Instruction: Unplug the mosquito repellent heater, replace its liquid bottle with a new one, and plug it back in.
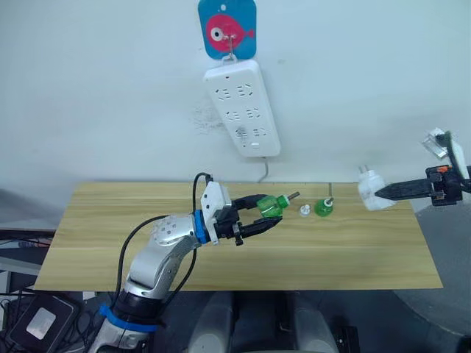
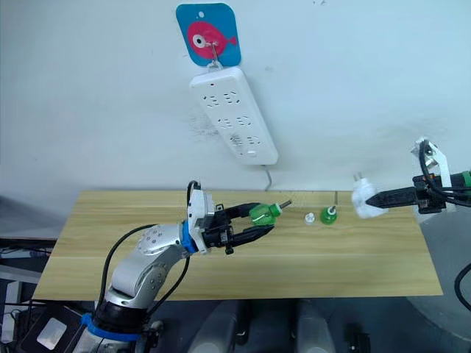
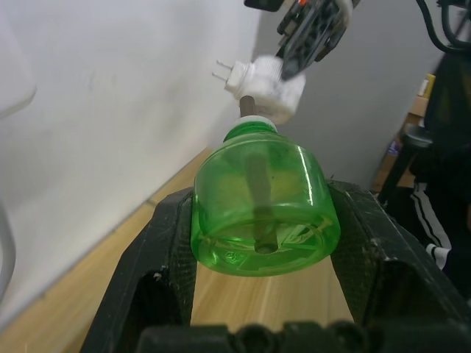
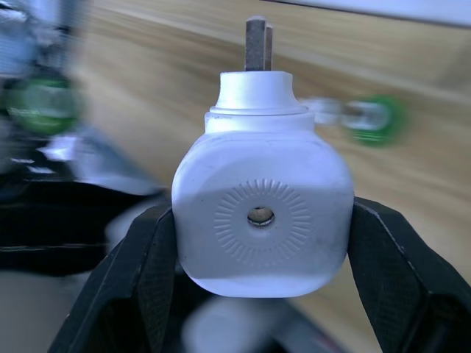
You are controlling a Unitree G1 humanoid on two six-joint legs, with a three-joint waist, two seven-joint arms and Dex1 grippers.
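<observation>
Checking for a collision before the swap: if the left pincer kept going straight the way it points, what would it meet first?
Probably the heater held in the right pincer: the bottle's neck lines up with it in the left wrist view, though depth is unclear.

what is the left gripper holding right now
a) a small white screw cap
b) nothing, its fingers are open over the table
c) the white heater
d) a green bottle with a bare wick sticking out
d: the left gripper is shut on a green bottle whose wick points toward the right gripper, which holds the white heater.
</observation>
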